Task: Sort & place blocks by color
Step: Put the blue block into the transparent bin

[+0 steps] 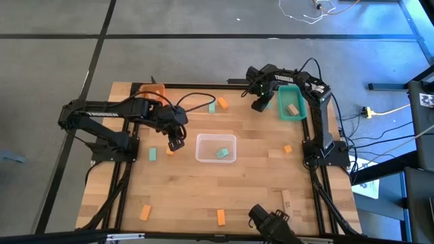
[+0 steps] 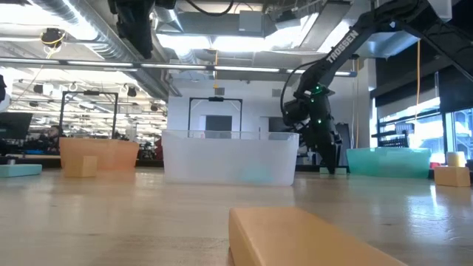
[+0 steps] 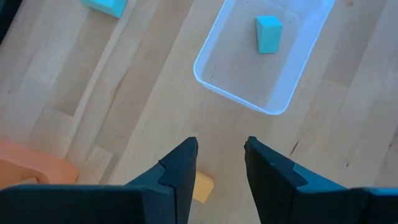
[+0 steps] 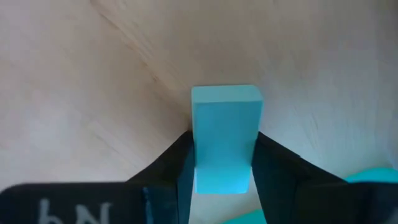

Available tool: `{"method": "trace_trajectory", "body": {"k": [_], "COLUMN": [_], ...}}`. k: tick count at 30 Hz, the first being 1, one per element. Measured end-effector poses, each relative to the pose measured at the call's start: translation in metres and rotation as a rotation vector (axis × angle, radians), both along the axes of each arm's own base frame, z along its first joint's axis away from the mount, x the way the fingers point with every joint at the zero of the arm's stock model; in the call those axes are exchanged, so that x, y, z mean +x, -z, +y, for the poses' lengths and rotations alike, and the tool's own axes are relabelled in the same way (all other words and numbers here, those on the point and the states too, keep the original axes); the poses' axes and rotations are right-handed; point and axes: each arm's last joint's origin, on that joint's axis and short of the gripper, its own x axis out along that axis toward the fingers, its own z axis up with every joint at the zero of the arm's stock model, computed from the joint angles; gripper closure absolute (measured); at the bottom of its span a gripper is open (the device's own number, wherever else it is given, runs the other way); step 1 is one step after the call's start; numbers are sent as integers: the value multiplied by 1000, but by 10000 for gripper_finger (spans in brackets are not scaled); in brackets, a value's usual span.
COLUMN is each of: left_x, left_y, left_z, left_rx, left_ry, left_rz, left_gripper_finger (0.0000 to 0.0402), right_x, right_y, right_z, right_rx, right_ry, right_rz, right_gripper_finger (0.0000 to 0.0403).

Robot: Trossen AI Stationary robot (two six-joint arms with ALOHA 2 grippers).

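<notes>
My right gripper (image 1: 260,105) stands low near the table's far edge, just left of the teal tray (image 1: 302,115), and is shut on a mint block (image 4: 224,124). My left gripper (image 3: 221,155) hangs open above the table, left of the clear tray (image 1: 201,140). A small orange block (image 3: 203,187) lies flat on the wood under its fingertips. One mint block (image 1: 222,154) lies in the clear tray and a tan block (image 1: 293,108) lies in the teal tray. Other mint, orange and tan blocks lie scattered on the table. My right gripper pinches the mint block between its two fingers, which sit on the block's two long sides (image 4: 200,163) near one end. The other end (image 4: 225,93) sticks out past the fingertips. The block still rests on the wood.
The orange tray (image 1: 156,90) sits at the far left corner. A mint block (image 1: 153,154) lies left of my left gripper. A mint block (image 1: 212,107) and an orange block (image 1: 222,103) lie near the far edge. Orange blocks (image 1: 145,212) (image 1: 221,217) and tan blocks (image 1: 286,200) lie near the near edge.
</notes>
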Motion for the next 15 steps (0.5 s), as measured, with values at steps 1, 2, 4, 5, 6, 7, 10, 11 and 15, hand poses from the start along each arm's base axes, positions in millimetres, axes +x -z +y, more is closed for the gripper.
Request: {"method": "trace_trajectory", "body": {"k": [1,2,4,5,6,7,10,11,15], "left_x": [0,0,0,0,0,0,0,0,0], "left_y": [0,0,0,0,0,0,0,0,0], "left_z": [0,0,0,0,0,0,0,0,0], "left_rx": [0,0,0,0,0,-1,-1,-1,3], "left_ry": [0,0,0,-1,-1,-1,-2,-2,-2], "left_rz": [0,0,0,1,1,1,2,2,2], "left_gripper_finger": [274,274,274,274,274,274,274,274,274], "right_x": [2,4,11,14,17,20,34,40,68], "right_y": [-2,-4,-11,-17,-23,-29,-48,-56,-82], "right_z": [-1,0,1,2,4,5,14,19,45], "right_rx": [9,18,38,46,61,73,97,100,134], "right_ry": [-1,-4,-16,-32,-43,-54,-112,-132,-213], "right_rz": [-6,-14,-32,-35,-45,-54,-68,-77,-134], "right_gripper_finger": [277,277,277,277,277,277,277,277,277]}}
